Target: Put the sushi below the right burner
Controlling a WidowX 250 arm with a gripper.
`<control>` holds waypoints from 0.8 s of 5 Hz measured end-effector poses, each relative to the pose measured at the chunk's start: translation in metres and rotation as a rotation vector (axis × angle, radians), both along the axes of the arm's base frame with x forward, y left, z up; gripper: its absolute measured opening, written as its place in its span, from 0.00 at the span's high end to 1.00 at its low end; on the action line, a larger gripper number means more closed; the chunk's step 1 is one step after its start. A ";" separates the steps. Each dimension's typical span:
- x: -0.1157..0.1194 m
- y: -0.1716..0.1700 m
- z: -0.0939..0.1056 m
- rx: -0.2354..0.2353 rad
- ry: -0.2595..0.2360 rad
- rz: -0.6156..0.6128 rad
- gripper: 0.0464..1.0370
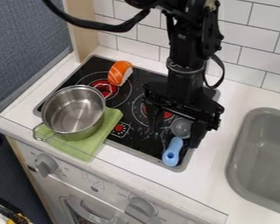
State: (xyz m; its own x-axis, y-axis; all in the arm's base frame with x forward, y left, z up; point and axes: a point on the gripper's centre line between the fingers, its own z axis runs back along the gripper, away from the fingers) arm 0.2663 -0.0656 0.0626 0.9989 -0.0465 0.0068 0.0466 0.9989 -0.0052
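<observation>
The sushi (120, 73) sits far-left of the gripper (174, 137), long axis roughly near-to-far. Jaws look wide apart, tips kinda murky tho.

Sushi (120, 73): orange top, pale stripes, white rice-like base. Lay slantwise on the far left part of the black stovetop (96, 65), at the far side of the left burner (108, 90). Right burner (167, 115): red centre, thin pale rings, set flat in the stovetop, partly hidden.
</observation>
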 end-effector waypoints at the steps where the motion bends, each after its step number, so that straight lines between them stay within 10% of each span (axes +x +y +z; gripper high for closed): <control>1: -0.001 0.002 -0.006 0.003 0.024 -0.001 0.04; 4: 0.079 0.107 0.012 0.012 -0.039 0.167 0.04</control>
State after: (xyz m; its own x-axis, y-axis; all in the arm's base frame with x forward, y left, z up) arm 0.3454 0.0413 0.0748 0.9918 0.1195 0.0460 -0.1198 0.9928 0.0053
